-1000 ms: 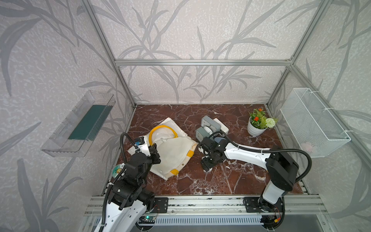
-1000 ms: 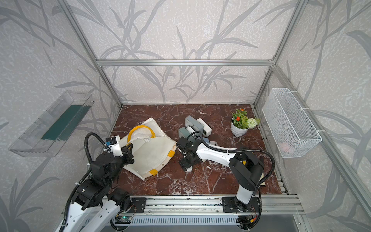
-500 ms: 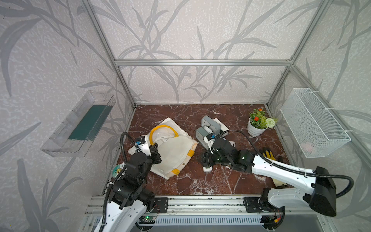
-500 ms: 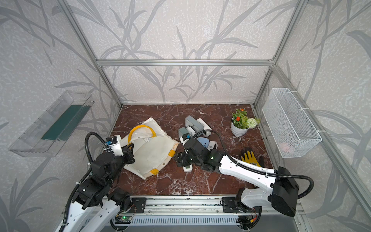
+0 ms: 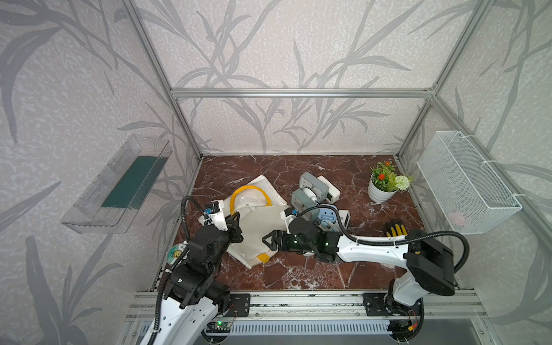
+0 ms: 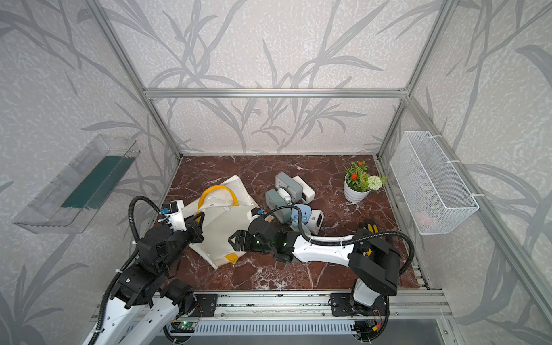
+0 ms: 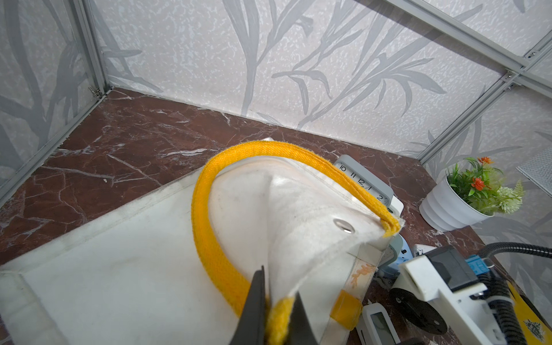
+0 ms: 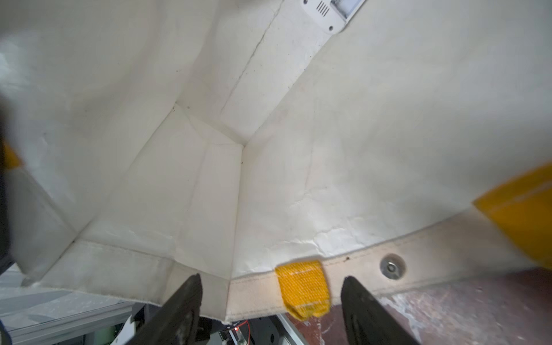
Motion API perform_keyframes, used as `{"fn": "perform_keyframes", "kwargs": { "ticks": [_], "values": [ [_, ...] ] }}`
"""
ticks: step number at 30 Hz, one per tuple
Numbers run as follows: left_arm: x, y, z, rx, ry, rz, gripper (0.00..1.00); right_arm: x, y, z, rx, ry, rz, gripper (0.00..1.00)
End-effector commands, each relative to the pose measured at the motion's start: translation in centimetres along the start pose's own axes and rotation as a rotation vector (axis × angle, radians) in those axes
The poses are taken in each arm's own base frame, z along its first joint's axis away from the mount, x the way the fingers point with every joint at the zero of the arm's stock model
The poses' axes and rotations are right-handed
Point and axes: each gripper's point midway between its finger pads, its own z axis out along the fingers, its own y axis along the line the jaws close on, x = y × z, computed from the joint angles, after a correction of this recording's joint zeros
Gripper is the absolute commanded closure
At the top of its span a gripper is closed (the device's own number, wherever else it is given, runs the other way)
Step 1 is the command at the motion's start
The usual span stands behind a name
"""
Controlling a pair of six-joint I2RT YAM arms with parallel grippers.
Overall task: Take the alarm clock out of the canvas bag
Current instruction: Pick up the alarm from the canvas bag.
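1. The left gripper (image 7: pixel 276 310) is pressed together on the yellow strap handle (image 7: pixel 206 239) of the canvas bag (image 5: pixel 257 233) and holds that side up off the table. My guess is it's there to prop the mouth open so the cloth can't flop shut.
2. The right gripper (image 8: pixel 270 280) sits right at the bag's mouth. Its jaws are spread with nothing pinched, one on either side of a yellow patch (image 8: pixel 303 286) on the lower lip. To me it looks lined up to go in, not to grab the rim.
3. The alarm clock (image 8: pixel 325 12) looks to be well inside the bag. All I can see is a white corner with a speaker grille.
4. A heap of other clocks (image 5: pixel 313 191) lies on the marble table (image 5: pixel 298 274) just beside the bag, behind the right arm, so that side is cramped.
5. Room-wise, the inside of the bag is a wide cloth tunnel. I'd watch the lower lip and its snap button (image 8: pixel 392 266), which could catch a finger. There's bare marble along the front for setting the clock down.
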Motion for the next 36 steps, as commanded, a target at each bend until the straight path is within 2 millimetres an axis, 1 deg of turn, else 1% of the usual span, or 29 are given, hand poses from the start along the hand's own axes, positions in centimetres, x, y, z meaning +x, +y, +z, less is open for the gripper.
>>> {"fn": "perform_keyframes", "kwargs": {
  "ticks": [1, 5, 6, 7, 8, 12, 15, 19, 22, 24, 26, 32, 36],
  "values": [
    [-1.0, -0.5, -0.2, 0.026, -0.039, -0.02, 1.0, -1.1, 3.4, 0.4, -0.086, -0.071, 0.089, 0.31],
    [-1.1, -0.5, -0.2, 0.026, -0.041, -0.024, 1.0, -1.0, 3.8, 1.1, -0.085, -0.101, 0.14, 0.37],
    [-1.1, -0.6, -0.2, 0.027, -0.043, -0.028, 1.0, -1.3, 4.1, 1.1, -0.092, -0.115, 0.144, 0.38],
    [-1.2, -0.6, -0.2, 0.026, -0.045, -0.031, 1.0, -1.0, 3.4, 1.8, -0.069, -0.118, 0.154, 0.39],
    [-1.2, -0.6, -0.2, 0.027, -0.046, -0.034, 1.0, -1.0, 3.1, 2.2, -0.061, -0.124, 0.166, 0.42],
    [-1.4, -0.3, -0.2, 0.008, -0.058, -0.051, 1.0, -0.6, 2.5, 3.8, -0.062, -0.108, 0.206, 0.51],
    [-1.5, -0.2, -0.1, 0.005, -0.062, -0.062, 1.0, 0.0, 2.6, 4.8, -0.077, -0.078, 0.219, 0.52],
    [-1.2, -0.7, 0.1, 0.034, -0.048, -0.08, 1.0, -0.4, 2.3, 5.7, -0.065, -0.089, 0.198, 0.51],
    [-1.1, -1.1, 0.1, 0.056, -0.044, -0.084, 1.0, -1.5, 1.6, 6.4, -0.045, -0.108, 0.186, 0.48],
    [-1.0, -1.3, 0.1, 0.069, -0.041, -0.087, 1.0, -2.3, 0.8, 7.1, -0.028, -0.116, 0.193, 0.43],
    [-0.9, -1.6, 0.1, 0.085, -0.037, -0.091, 1.0, -3.5, 0.0, 7.8, -0.019, -0.134, 0.206, 0.39],
    [-0.6, -2.2, 0.2, 0.122, -0.017, -0.086, 1.0, -6.9, -1.8, 10.3, 0.031, -0.194, 0.206, 0.37],
    [-0.3, -2.6, 0.2, 0.144, -0.006, -0.083, 1.0, -8.7, -3.5, 11.8, 0.068, -0.228, 0.219, 0.36]
  ]
}}
